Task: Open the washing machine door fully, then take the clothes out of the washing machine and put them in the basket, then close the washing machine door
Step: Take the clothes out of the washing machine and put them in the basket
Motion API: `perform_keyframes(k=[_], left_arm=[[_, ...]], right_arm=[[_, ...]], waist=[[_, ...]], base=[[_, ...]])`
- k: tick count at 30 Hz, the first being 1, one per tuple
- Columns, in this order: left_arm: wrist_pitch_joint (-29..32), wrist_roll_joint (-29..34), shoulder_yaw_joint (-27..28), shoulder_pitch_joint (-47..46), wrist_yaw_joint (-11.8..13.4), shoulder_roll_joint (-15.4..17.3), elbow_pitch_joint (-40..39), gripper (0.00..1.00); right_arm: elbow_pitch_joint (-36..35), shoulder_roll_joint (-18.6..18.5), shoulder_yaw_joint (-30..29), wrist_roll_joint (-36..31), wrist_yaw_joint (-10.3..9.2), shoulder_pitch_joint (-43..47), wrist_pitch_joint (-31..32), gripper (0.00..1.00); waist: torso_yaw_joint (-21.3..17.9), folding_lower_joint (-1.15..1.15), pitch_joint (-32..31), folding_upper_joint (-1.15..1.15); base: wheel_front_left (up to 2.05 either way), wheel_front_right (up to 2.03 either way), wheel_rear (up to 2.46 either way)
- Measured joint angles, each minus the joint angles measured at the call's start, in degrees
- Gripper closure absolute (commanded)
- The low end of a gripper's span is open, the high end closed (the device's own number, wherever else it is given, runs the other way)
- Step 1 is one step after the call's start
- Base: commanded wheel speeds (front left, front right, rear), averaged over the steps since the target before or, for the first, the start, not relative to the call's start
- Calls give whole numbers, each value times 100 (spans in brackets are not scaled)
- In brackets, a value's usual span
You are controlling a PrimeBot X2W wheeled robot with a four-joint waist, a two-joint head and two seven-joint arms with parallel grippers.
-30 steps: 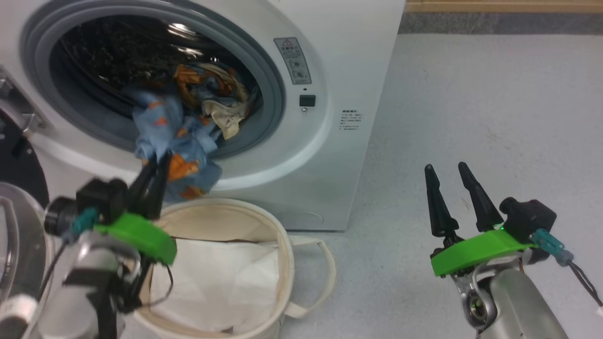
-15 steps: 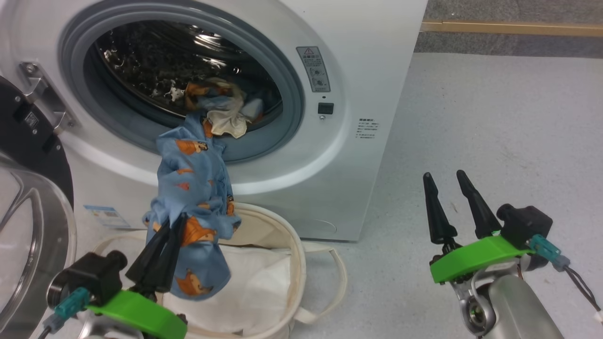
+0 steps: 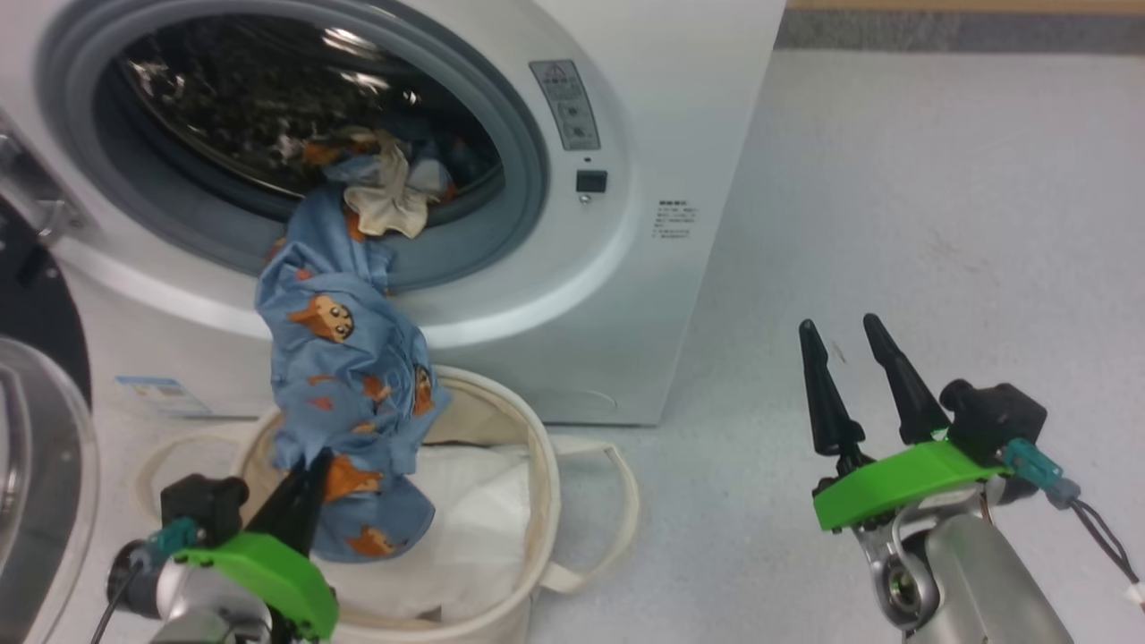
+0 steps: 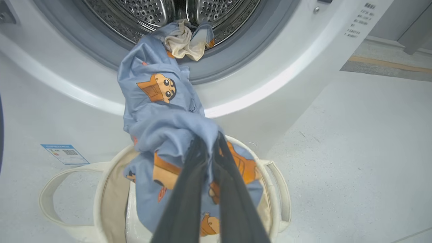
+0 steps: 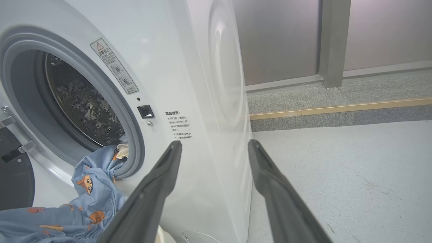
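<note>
The white washing machine (image 3: 644, 107) stands with its door (image 3: 31, 447) swung open at the far left. Light-blue clothes (image 3: 344, 358) with orange figures trail from the steel drum (image 3: 241, 107) over the grey ring and down into the cream basket (image 3: 537, 474). My left gripper (image 3: 315, 465) is shut on the lower end of the clothes, just above the basket; in the left wrist view the clothes (image 4: 158, 101) bunch around my left gripper (image 4: 207, 140). A cream-white piece (image 3: 385, 201) sits at the drum's lip. My right gripper (image 3: 841, 335) hovers open over the floor at the right, holding nothing.
A flat white sheet (image 3: 474, 519) lies inside the basket. A small blue label (image 3: 148, 394) is stuck low on the machine's front. Grey floor (image 3: 939, 224) stretches to the right of the machine. In the right wrist view a raised kerb with a yellow strip (image 5: 337, 109) runs behind it.
My left gripper has drawn the clothes out of the drum and down, from the door ring to just over the basket. The head camera shifted. The right gripper stayed open and still.
</note>
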Motion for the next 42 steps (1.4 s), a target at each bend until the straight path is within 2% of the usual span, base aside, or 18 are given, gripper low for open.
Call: perform_keyframes(k=[6,15,21,35,37,38,39,40,42], left_arm=[[-338,-49,-81,-857,-348,-369,1931,100],[-493,-339,-135,-1718,-546,-620,3768,100],[-543,-568,-192,-2180,-550,-638,4318,100],[-304,-1010,-475,-2623,-550,-506,4776,100],[-294,-1054,-535,-2622,-552,-509,4786,87],[-267,-1081,-563,-2621,-552,-510,4786,50],[-249,-1113,-586,-2619,-552,-511,4785,8],[-252,-1157,-592,-2615,-552,-514,4785,0],[-260,-1257,-613,-2611,-552,-516,4787,0]], right_arm=[[-157,1,-35,-49,0,-185,0,0],[-430,1,-156,-102,0,-351,0,0],[-667,1,-240,-100,-1,-510,0,0],[-913,9,-324,-96,0,-681,0,0],[-918,9,-330,-96,0,-683,0,0],[-917,9,-330,-96,0,-683,0,0],[-914,9,-330,-96,0,-683,0,0],[-905,9,-328,-96,0,-683,0,0],[-873,9,-322,-97,0,-683,0,0]], waist=[[-157,0,362,0],[-377,0,975,0],[-520,0,1458,0],[-776,0,2154,0],[-772,0,2133,0],[-765,0,2113,0],[-756,0,2086,0],[-746,0,2054,0],[-723,0,1976,0]], base=[[0,0,0],[0,0,0],[0,0,0],[0,0,0],[0,0,0],[0,0,0],[0,0,0],[0,0,0],[0,0,0]])
